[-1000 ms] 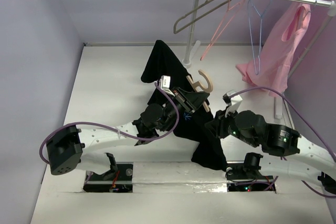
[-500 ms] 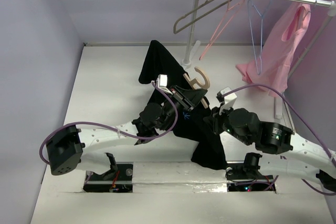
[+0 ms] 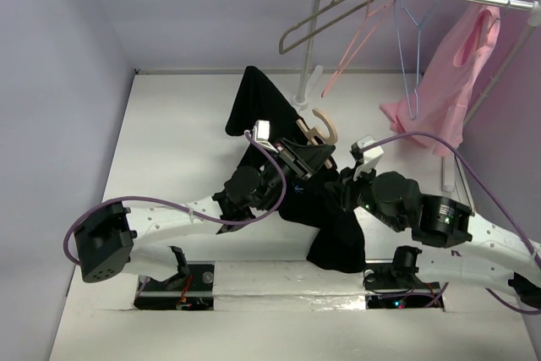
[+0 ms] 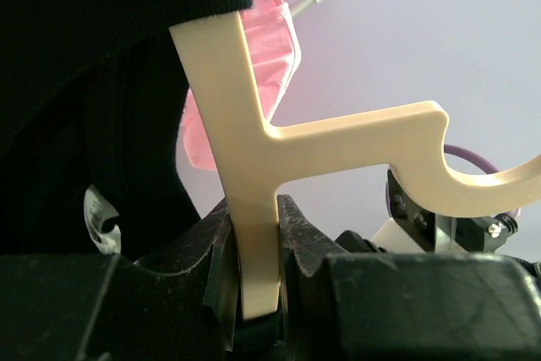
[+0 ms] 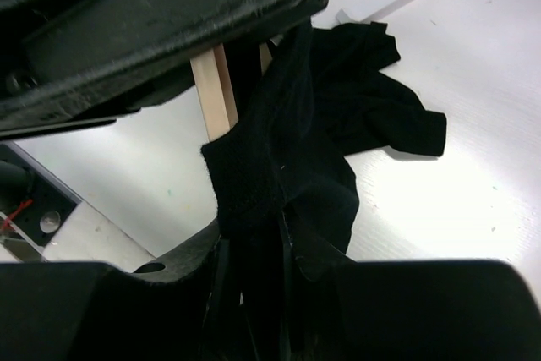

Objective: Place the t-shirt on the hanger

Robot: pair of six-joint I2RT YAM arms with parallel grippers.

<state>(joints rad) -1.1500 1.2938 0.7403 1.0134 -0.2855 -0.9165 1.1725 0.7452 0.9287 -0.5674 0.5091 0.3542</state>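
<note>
Hanger (image 4: 245, 124) within left end effector (image 4: 256, 217)

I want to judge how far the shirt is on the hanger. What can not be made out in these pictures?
- Top view: arms of the hanger, covered by the t-shirt and the left gripper; only its hook and short parts of the arms show.
- Left wrist view: the hook's tip, cut off by the right edge.
- Right wrist view: fingertips of the right gripper, dark against black cloth; whether they pinch wood too is unclear.
</note>
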